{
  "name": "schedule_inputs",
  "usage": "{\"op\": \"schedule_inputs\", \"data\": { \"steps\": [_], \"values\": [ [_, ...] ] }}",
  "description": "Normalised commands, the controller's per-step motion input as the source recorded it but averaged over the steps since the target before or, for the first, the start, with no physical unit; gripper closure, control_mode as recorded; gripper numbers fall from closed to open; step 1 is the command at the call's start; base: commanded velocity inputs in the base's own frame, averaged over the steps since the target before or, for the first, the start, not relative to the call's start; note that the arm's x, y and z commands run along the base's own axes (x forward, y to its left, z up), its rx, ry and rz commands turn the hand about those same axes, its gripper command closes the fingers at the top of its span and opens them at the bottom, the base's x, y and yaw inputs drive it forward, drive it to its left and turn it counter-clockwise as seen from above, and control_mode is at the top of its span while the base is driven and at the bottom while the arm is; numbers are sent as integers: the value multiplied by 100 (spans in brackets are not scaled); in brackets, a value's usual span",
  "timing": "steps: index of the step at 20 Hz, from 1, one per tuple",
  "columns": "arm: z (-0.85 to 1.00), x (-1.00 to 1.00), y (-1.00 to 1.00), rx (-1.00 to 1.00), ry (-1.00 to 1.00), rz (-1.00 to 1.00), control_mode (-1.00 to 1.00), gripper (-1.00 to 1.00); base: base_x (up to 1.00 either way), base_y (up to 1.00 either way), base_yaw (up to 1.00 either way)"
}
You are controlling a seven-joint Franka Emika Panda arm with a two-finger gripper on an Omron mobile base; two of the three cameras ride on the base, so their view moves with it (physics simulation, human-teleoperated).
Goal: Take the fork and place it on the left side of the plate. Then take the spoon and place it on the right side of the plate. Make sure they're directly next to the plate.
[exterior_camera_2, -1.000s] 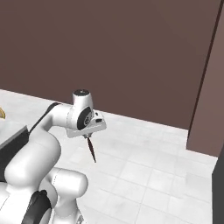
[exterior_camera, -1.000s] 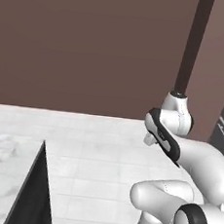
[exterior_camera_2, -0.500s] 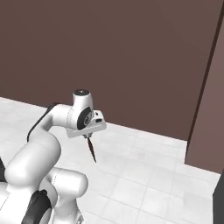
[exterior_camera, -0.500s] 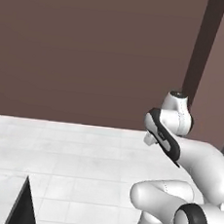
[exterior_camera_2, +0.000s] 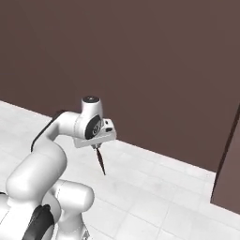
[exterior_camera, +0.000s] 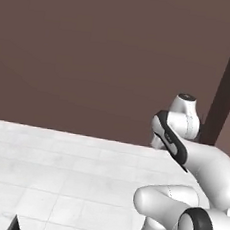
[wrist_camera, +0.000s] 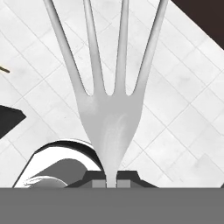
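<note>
Fork is pinched tight in the gripper, prongs pointing toward 12 o'clock in the hand view. It hangs from the hand over the white floor. A bump could make it slip and drop, because the grip is only on its thin neck.

No text, label, brand, number or sign can be read anywhere.

The fork's tine tips are cut off by the top edge of the hand view, and its handle is hidden between the hand's closed fingers. In the right base view, the fork below the hand is too small for detail.
</note>
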Motion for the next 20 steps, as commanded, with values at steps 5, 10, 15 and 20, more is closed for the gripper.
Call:
{"op": "schedule_inputs", "data": {
  "steps": [5,10,15,20],
  "values": [
    [0,0,0,0,0,0,100,100,52,0,49],
    [0,0,0,0,0,0,100,100,50,0,50],
    [0,0,0,0,0,0,100,100,62,0,31],
    [0,0,0,0,0,0,100,100,79,0,4]
  ]
}}
